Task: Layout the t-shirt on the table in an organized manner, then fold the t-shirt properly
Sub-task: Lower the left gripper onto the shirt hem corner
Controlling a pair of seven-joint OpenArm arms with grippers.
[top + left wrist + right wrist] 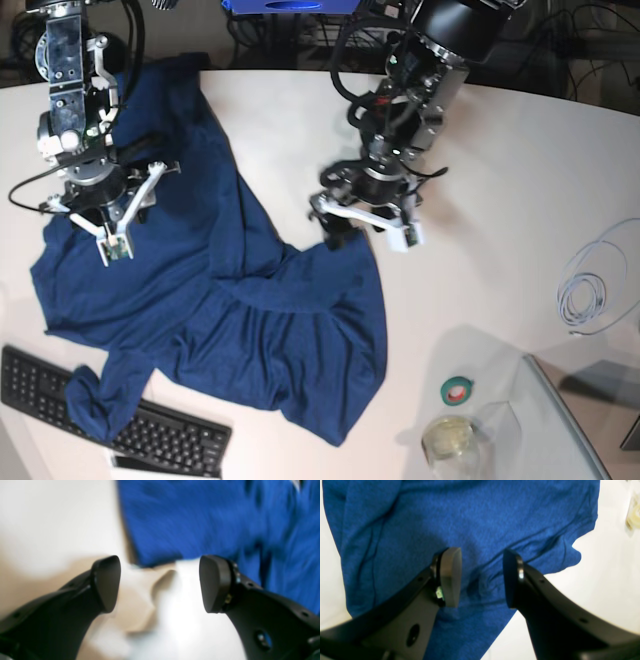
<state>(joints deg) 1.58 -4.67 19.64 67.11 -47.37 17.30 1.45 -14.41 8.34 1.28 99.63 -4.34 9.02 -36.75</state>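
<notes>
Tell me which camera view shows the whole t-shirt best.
The base view: it alone takes in the entire t-shirt, spread rumpled over the table with its lower corner on the keyboard. The right wrist view shows only a creased patch under its gripper; the left wrist view shows a blurred edge.

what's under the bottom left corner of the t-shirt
The black keyboard: the t-shirt drapes over its middle, hiding those keys. Both ends still show on the table.

Navy t-shirt (200, 300) lies crumpled, unfolded on the white table (500, 180)
</notes>
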